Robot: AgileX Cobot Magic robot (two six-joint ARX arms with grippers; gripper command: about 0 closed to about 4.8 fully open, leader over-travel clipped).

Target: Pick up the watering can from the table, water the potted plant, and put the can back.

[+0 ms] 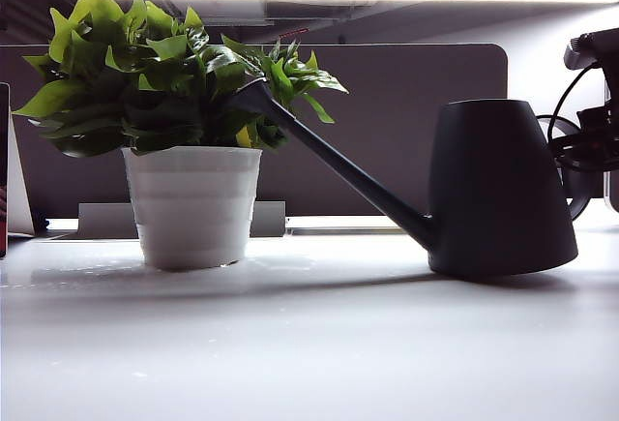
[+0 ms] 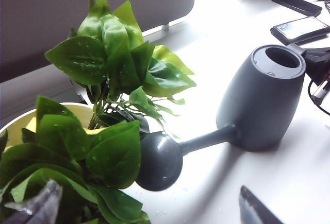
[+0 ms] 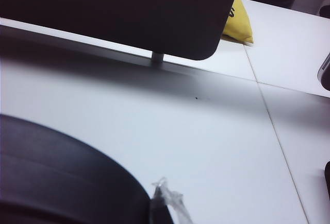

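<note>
A: Matte grey-black plastic, that is the watering can (image 1: 503, 189). It sits tilted on the white worktop (image 1: 309, 344), right of the potted plant (image 1: 184, 121), its far edge lifted off the surface. The long spout runs up and left, and its flared tip (image 2: 159, 161) is in among the leaves.

B: Pot?

A: White ribbed pot (image 1: 193, 206), upright on the worktop, well left of the can body. From the left wrist view the leaves carry small droplets, and the can's round fill opening (image 2: 281, 57) faces up.

B: Left tool?

A: Left tool (image 2: 149, 211) hangs over the plant. Only two dark fingertips (image 2: 258, 211) show at the picture's edge, one among the leaves, one over bare worktop. They stand wide apart with nothing between them.

B: Right tool?

A: Right tool (image 3: 162, 211) is at the can's far side. In the exterior view only dark arm parts and cables (image 1: 585, 140) show behind the can. The right wrist view gives the can's curved dark wall close up and a bit of the tool beside it. Jaws are pressed together; I cannot see what they pinch.

B: Background?

A: Dark grey partition panel (image 1: 406, 121) behind everything. A yellow object (image 3: 238, 18) lies past its corner, and two dark flat devices (image 2: 301, 27) lie beyond the can.
</note>
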